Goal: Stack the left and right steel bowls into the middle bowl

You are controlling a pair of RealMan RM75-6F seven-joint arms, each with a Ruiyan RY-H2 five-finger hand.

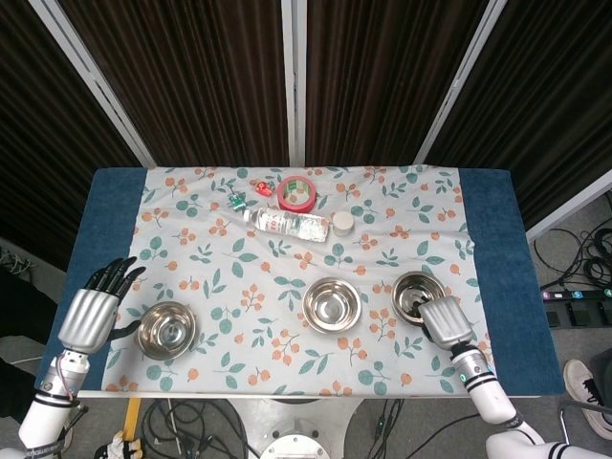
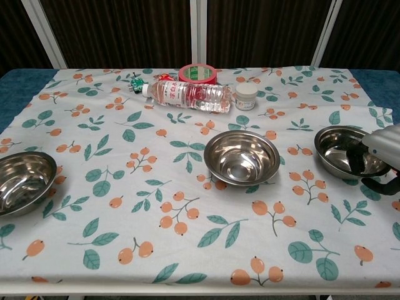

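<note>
Right hand [image 1: 442, 322] over the near rim of the right steel bowl [image 1: 413, 294], dark fingers [image 2: 356, 157] hooked down inside the bowl and the thumb [image 2: 379, 185] under the outer wall at the near edge, so clamped on the rim. Bowl seemingly flat on the floral tablecloth [image 1: 258, 263], though any lift not possible to tell.

Left hand [image 1: 94, 308] just to the left of the left steel bowl [image 1: 165, 329], fingers spread apart and pointing away, thumb reaching toward the bowl's rim; holding nothing, touch on the rim not clear. Only the bowl, not this hand, visible in the chest view.

Between the two hands, nearer the right one: the middle steel bowl [image 1: 331, 304], upright and holding nothing.

Farther from both hands, across the cloth: a clear plastic water bottle [image 1: 285, 224] lying on its side, a small white jar [image 1: 342, 224] just beside its base, a red tape roll [image 1: 295, 193] behind the bottle, and small green and red trinkets [image 1: 235, 199] near the cap end.
</note>
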